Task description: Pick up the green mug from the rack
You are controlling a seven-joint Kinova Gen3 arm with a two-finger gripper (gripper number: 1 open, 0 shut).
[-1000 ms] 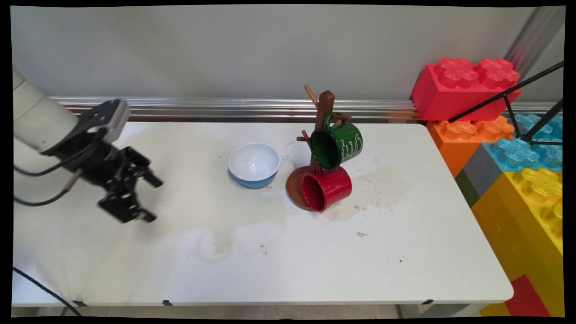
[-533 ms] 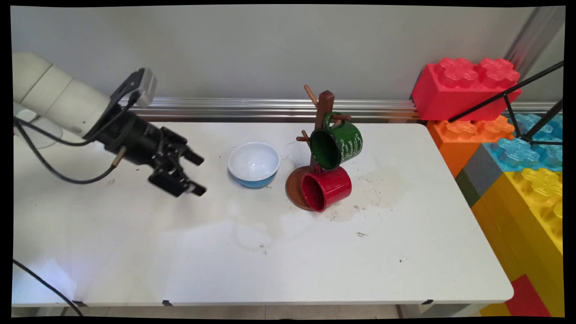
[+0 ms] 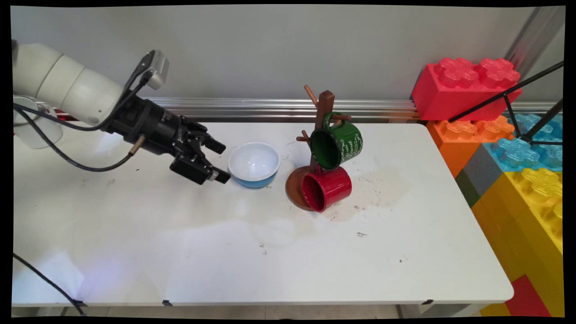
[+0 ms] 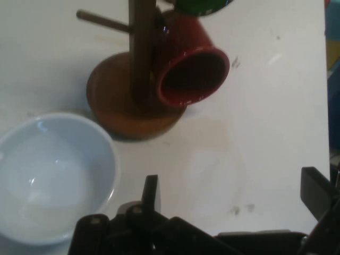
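The pincer (image 3: 219, 160) hangs above the tabletop (image 3: 270, 252) at its left-centre, tilted down and to the right, its two fingers spread apart with nothing between them. It stands up and to the left of the blue bowl (image 3: 254, 164), apart from it as far as the main view shows; the lower fingertip is well above the height of the bowl's rim.

The bowl is upright, white inside, and appears empty. Just to its right stands the wooden mug tree (image 3: 320, 148), its round base near the bowl but not touching it (the hand view shows a narrow gap). A green mug (image 3: 336, 143) hangs from an upper peg by its handle. A red mug (image 3: 326, 187) sits low against the post, tipped, mouth toward the camera, resting over the base.

In the hand view the bowl (image 4: 50, 178) fills the lower left, outside the span of the fingers, whose open gap faces bare tabletop.

Judgement: any approach to the bowl rim calls for one finger inside and one outside the wall, keeping clear of the tree base. Large toy bricks (image 3: 495, 126) stack off the right edge.
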